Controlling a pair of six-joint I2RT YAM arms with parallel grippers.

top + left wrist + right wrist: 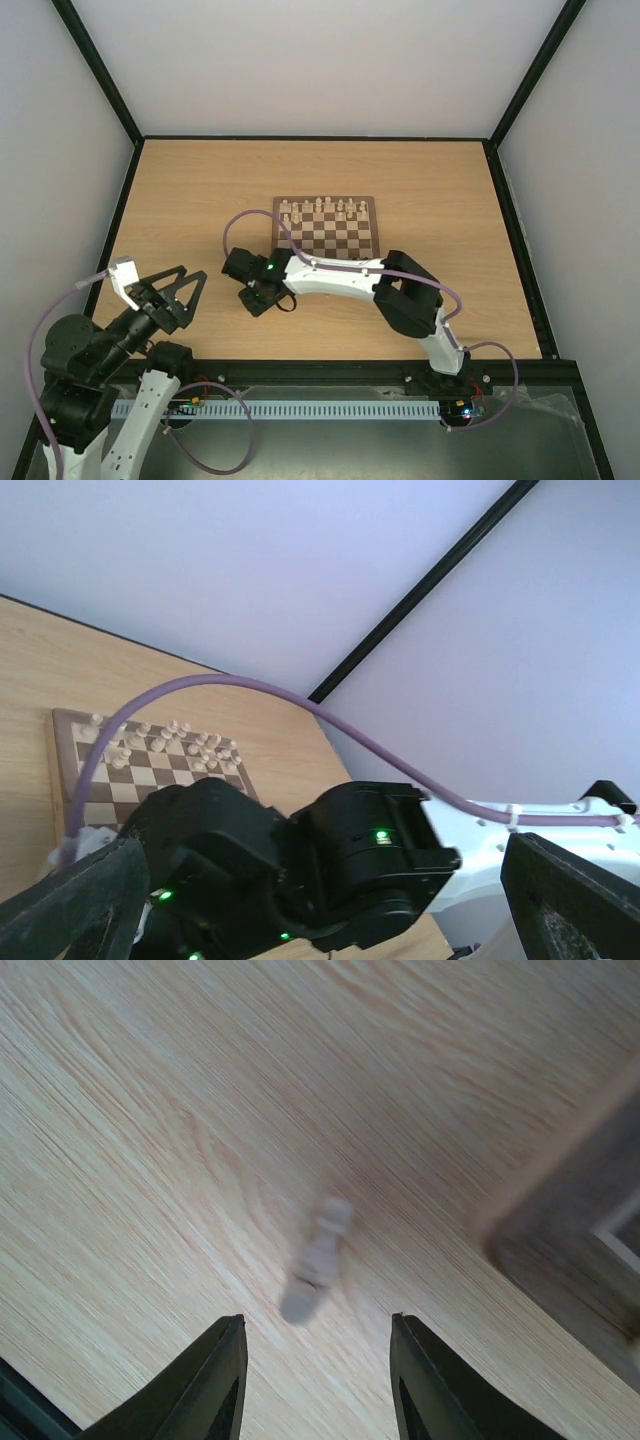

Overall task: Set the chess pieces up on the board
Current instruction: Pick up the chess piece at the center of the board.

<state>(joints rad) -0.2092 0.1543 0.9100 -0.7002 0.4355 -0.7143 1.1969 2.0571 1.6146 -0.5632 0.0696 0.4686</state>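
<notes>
The board (325, 240) lies mid-table, with several pale chess pieces (320, 208) standing on its far rows. It also shows in the left wrist view (130, 780). My right gripper (262, 300) reaches left past the board's near-left corner and points down at the table. In the right wrist view it (316, 1320) is open, and one pale chess piece (315, 1258) lies blurred on its side on the wood, just ahead of the fingertips and not touching them. The board's corner (570, 1230) is to its right. My left gripper (190, 280) is open and empty, raised at the left.
The right arm's black wrist (340, 870) fills the space between the left gripper's fingers (80, 900) in the left wrist view. A purple cable (240, 225) loops over the board's near-left corner. Black frame rails (310, 138) border the table.
</notes>
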